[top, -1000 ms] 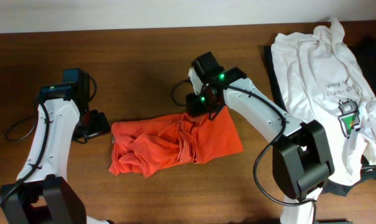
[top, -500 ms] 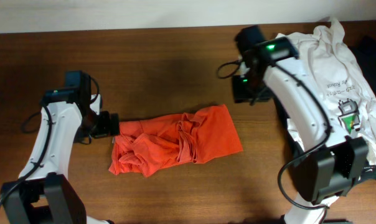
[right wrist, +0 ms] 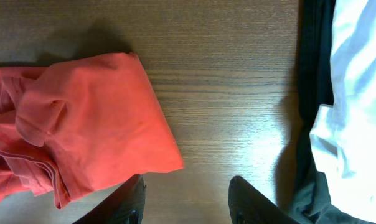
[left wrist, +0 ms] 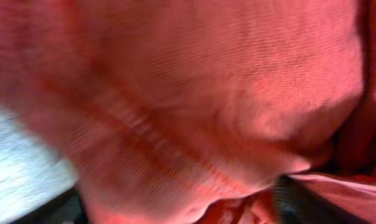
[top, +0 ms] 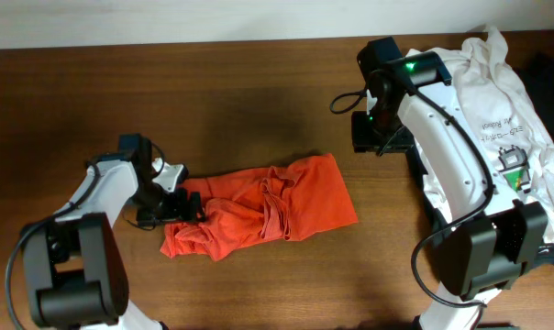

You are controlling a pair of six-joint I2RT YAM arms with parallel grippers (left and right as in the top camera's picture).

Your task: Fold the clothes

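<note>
1. Left gripper [top: 185,203]: it is pressed into the left end of the orange-red shirt [top: 277,213], towards the table's left edge. The wrist view is filled with blurred red cloth, so you cannot tell whether the jaws have closed on it.
2. The orange-red shirt lies bunched in a rough band across the middle of the table [top: 213,110], with loose folds at its left end and a flatter panel at its right. It is not yet folded.
3. Right gripper [right wrist: 188,202]: the jaws stand apart and hold nothing. It hovers over bare wood towards the far right corner, clear of the shirt's right end.
4. The white tee [top: 479,101] is heaped along the right edge on a dark garment [right wrist: 309,74].
5. Hazards, as judged:
   - If the left jaws bite several layers, a pull will likely drag the whole bundle instead of opening it.
   - Nothing pins the shirt's right end, so it may slide.
   - The right arm spans the white tee and could snag it when you swing back.
</note>
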